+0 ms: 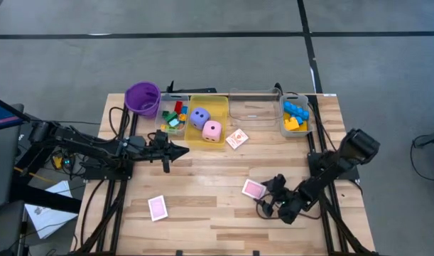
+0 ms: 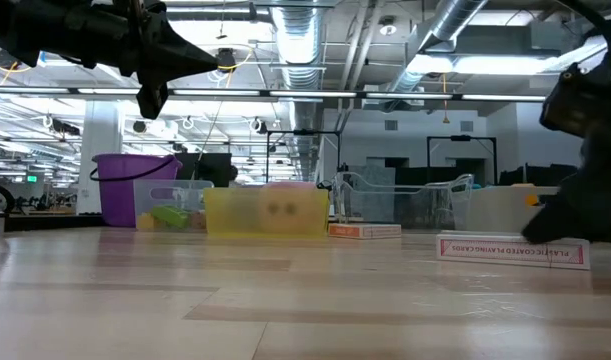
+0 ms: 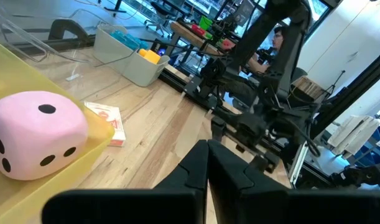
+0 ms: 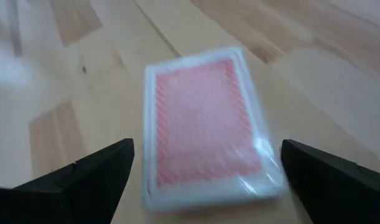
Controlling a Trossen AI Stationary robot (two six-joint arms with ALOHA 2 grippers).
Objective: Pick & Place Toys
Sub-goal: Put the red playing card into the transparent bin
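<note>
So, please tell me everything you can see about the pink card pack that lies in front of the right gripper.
The pink card pack is a flat rectangular deck with a pink patterned back and white border, apparently in clear glossy wrap. It lies flat on the wooden table, near the right side. The right gripper is beside it, fingers open on either side, not touching it. Nothing else touches it.

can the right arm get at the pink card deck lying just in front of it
Probably yes. The right gripper is open, and the pink card deck lies flat on the table between its spread fingers in the right wrist view. Nothing lies between them. The left gripper, shut, is well away.
</note>
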